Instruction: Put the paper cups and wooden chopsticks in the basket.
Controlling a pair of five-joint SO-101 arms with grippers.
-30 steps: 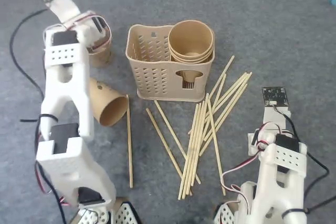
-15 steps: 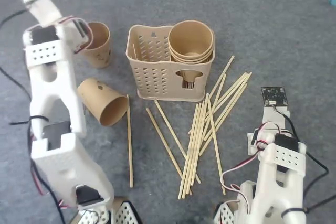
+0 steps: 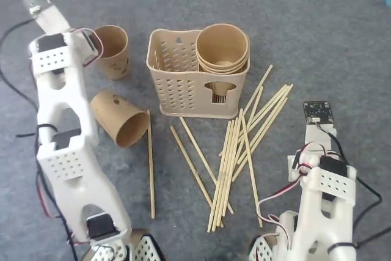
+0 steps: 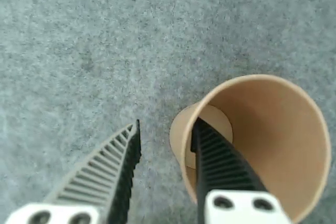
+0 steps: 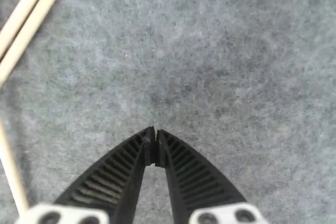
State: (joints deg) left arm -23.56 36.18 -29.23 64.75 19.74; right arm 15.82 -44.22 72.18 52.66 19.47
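Two paper cups sit outside the basket point(image 3: 183, 84) on the grey desk point(image 3: 317, 35): an upright cup point(image 3: 113, 50) near the basket on the left arm's side, and a tipped cup point(image 3: 120, 120) lying on its side a little nearer the arm bases, mouth turned toward the chopsticks. The left gripper point(image 4: 166, 125) hangs over the upright cup with its fingers point(image 4: 118, 171) parted to a moderate gap. One finger appears to reach inside the rim while the other stays outside, so the cup wall lies between them, a stance that looks set for a pinch on the rim, though nothing is gripped yet. Stacked cups point(image 3: 223, 44) already fill the right-hand compartment of the basket. The wooden chopsticks point(image 3: 244, 136) lie fanned across the desk in front of and beside the basket, with a single chopstick point(image 3: 151, 163) apart, just beside the tipped cup. The right gripper point(image 5: 156, 134) rests low over bare desk near that scatter, its fingers pressed together on nothing, seemingly parked clear while the left arm works the cups.
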